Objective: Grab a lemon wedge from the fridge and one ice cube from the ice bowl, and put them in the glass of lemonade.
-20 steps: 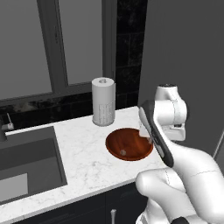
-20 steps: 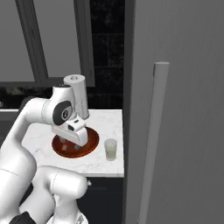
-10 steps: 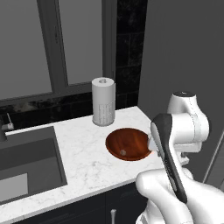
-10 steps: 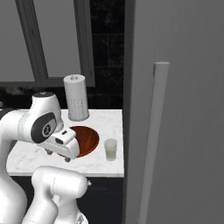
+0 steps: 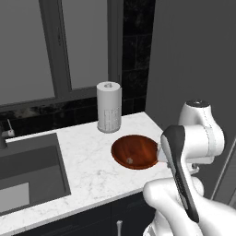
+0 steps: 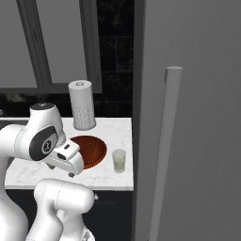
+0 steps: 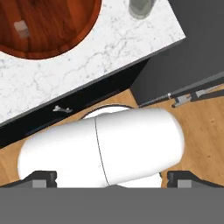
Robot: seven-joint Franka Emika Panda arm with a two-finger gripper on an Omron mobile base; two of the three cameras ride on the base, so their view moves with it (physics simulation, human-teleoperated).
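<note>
On the white marble bench (image 5: 87, 161), the bowl (image 5: 136, 151) sits near the right end, in front of the paper-towel roll (image 5: 109, 107) that stands upright against the dark backsplash. One ice cube (image 5: 130, 160) lies inside the bowl, near its front rim in the left base view; the hand view shows it as a small pale block (image 7: 19, 28) on the reddish wood (image 7: 52, 26). The glass (image 6: 119, 160) stands upright just beside the bowl (image 6: 92, 149), between it and the fridge (image 6: 197, 117), close to the front right corner of the bench (image 6: 108, 129). It holds pale yellow-green liquid. In the hand view the glass (image 7: 142, 8) is cut off by the top edge.

The fridge door is closed, and its long vertical bar handle (image 6: 162, 150) faces the camera in the right base view. The lemon wedge cannot be seen.

A sink (image 5: 27, 170) is recessed in the bench at the left, with a faucet (image 5: 5, 131) behind it.

The end effector (image 6: 71, 175) hangs at the front edge of the bench, pointing down toward the wooden floor (image 7: 201, 127). Its finger tips (image 7: 41, 178) stand well apart at the two lower corners of the hand view, so it is spread wide with nothing between the tips. A drawer pull (image 7: 63, 109) shows on the dark cabinet front below the bench.
</note>
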